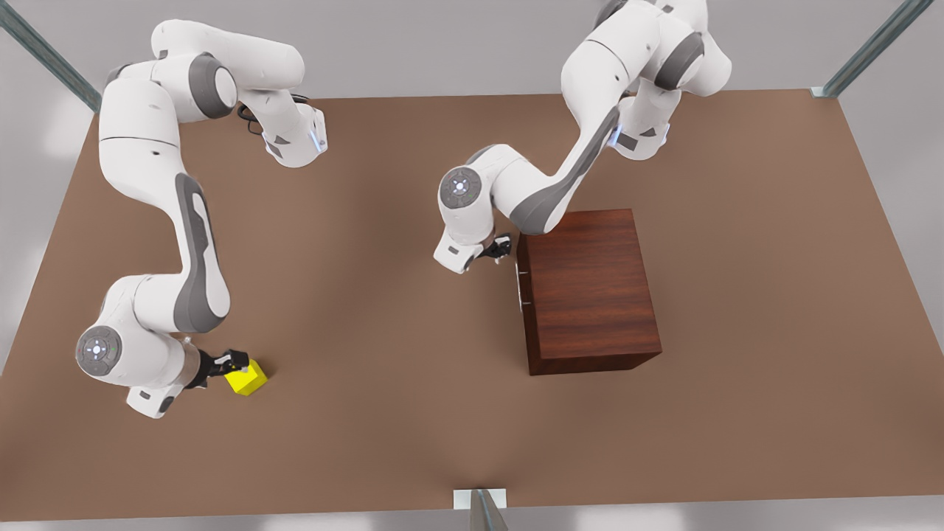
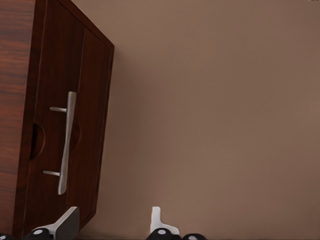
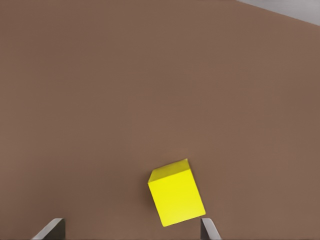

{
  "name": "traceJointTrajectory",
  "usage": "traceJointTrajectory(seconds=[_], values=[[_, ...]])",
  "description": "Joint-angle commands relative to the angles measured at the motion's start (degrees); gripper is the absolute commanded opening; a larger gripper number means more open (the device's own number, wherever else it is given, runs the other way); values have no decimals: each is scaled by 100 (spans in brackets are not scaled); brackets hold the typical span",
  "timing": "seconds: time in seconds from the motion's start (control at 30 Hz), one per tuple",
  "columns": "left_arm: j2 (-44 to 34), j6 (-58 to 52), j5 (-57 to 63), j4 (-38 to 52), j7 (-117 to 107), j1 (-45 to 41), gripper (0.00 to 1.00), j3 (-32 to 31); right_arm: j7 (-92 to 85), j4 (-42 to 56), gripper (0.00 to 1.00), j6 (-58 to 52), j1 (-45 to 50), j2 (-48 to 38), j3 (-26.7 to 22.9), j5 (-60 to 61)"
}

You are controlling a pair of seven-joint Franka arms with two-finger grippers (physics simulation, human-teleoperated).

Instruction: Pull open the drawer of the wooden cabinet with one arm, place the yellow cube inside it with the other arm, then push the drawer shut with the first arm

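The wooden cabinet (image 1: 590,287) (image 2: 15,60) stands right of centre in the front view. Its drawer (image 2: 87,125) is shut, and the silver bar handle (image 1: 522,289) (image 2: 65,142) faces the front view's left. My left gripper (image 1: 500,248) (image 2: 112,222) hovers open just off that face, beside the handle and not touching it. The yellow cube (image 1: 247,377) (image 3: 176,192) rests on the table at the front view's lower left. My right gripper (image 1: 234,363) (image 3: 131,230) is open right at the cube, which lies just ahead of the fingertips, nearer one finger (image 3: 208,230).
The brown table (image 1: 369,310) stretches bare between the cube and the cabinet. Metal frame posts (image 1: 870,48) rise at the far corners and a small bracket (image 1: 479,501) sits at the near edge.
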Motion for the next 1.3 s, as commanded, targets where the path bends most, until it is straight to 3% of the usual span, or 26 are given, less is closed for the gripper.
traceJointTrajectory(seconds=[0.0, 0.17, 0.53, 1.27], values=[[92, 152, -50, 9, -3512, 12, 78, 19, -2671, -46, 100, 717, -63, 126, 0, 291], [329, 108, 451, -26, -3090, 21, 78, 28, -2978, -213, 100, 699, -72, 468, -43, 98], [330, -164, 547, 71, 469, 65, 79, 72, -2917, -574, 100, 717, -89, 574, -79, -16], [479, -103, 925, 36, 1533, 135, 79, 195, -2574, -609, 100, 436, -133, 600, -79, -473]])
